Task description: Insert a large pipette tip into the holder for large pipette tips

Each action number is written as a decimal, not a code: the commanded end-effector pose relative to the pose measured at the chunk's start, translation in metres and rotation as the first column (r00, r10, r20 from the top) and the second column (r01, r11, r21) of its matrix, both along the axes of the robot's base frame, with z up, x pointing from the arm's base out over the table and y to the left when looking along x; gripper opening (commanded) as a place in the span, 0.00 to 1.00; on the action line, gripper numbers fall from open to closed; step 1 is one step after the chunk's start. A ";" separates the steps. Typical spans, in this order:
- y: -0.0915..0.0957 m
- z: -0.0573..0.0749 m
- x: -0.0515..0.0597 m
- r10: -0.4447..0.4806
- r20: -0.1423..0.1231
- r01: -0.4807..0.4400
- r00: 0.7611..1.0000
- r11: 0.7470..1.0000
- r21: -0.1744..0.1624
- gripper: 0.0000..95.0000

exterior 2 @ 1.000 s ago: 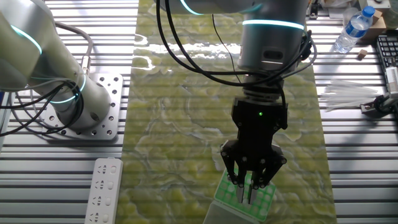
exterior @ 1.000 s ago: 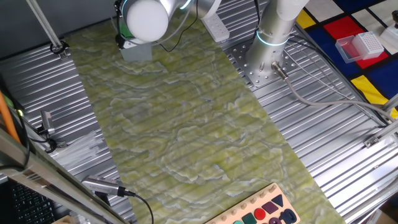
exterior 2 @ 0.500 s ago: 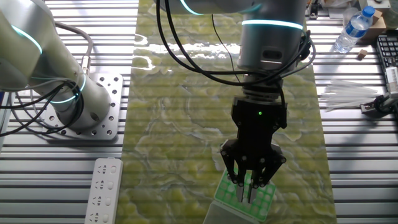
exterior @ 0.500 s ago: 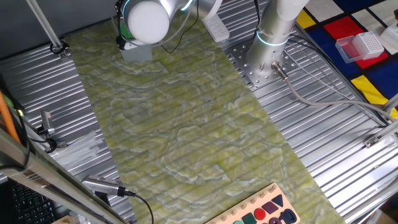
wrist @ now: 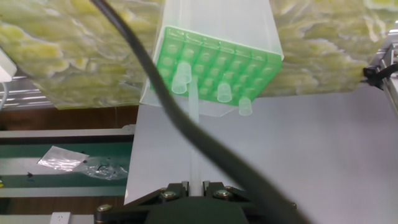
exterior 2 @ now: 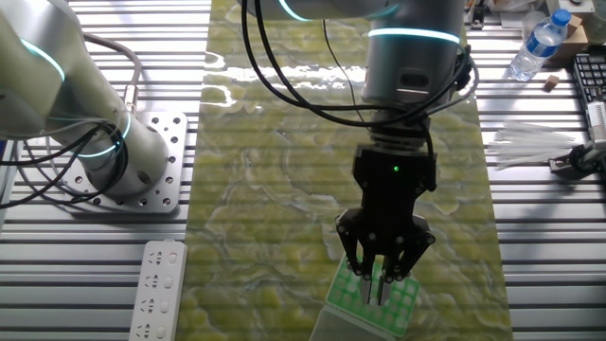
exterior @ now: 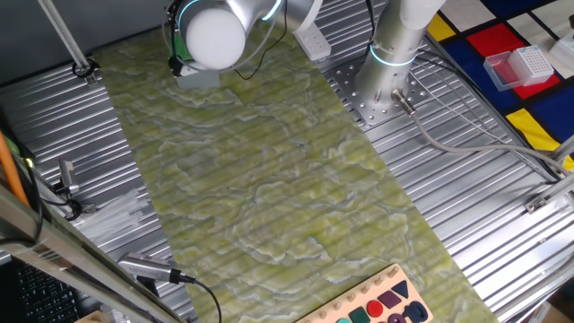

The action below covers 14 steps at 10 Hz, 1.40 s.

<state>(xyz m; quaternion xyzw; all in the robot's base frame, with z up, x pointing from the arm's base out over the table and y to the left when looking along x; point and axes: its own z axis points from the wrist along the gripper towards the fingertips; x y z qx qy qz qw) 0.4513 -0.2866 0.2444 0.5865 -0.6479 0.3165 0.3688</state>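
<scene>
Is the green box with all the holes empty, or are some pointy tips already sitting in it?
Not empty. The green holder already has three tips standing in its holes; most holes are bare.

A green marbled mat [exterior: 269, 179] is laid over the ribbed metal table [exterior: 466, 206]. A water bottle [exterior 2: 538, 44] is seen far right.

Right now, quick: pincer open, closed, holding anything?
Pincer: closed on the large pipette tip, its point over the green holder.
</scene>
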 end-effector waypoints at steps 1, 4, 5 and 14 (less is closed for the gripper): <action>0.001 0.000 0.000 0.001 -0.002 -0.001 1.000 1.000 -0.003 0.00; 0.002 -0.001 0.001 0.002 -0.004 -0.002 1.000 1.000 -0.010 0.00; 0.003 -0.002 0.001 0.002 -0.005 -0.002 1.000 1.000 -0.012 0.00; 0.008 -0.004 0.002 0.000 -0.005 0.000 1.000 1.000 -0.030 0.00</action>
